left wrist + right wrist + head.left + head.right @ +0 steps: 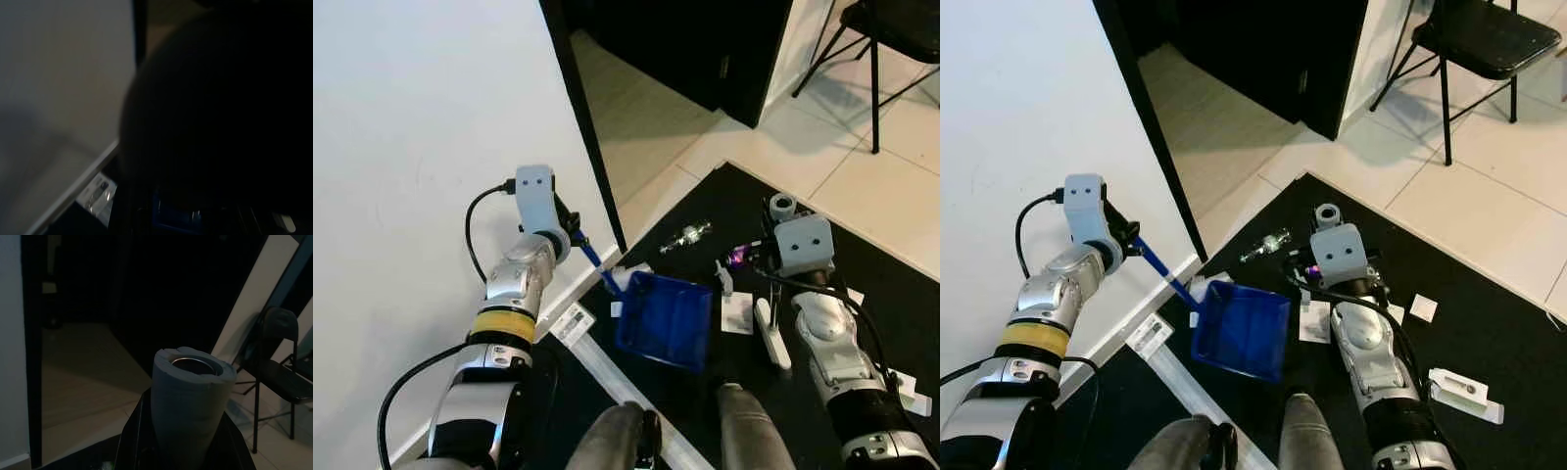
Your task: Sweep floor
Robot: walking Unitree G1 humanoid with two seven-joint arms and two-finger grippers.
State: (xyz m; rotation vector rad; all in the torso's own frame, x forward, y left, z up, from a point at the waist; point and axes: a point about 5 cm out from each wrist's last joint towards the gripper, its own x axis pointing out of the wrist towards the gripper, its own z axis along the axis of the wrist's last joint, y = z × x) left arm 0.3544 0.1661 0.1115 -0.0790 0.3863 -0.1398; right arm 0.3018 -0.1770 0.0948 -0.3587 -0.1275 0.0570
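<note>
A blue dustpan rests on the black mat, its mouth towards the litter. Its blue handle slants up to my left gripper, which is shut on it beside the white wall. My right gripper is shut on the upright grey broom handle, whose open top sticks out above the wrist. The white brush head lies on the mat below. Litter on the mat includes a shiny little bottle, a purple scrap and white paper pieces.
A dark doorway opens ahead, its black frame just beyond the left gripper. A black chair stands on the pale tiles at the far right. A white strip crosses the mat near my feet. More white scraps lie to the right.
</note>
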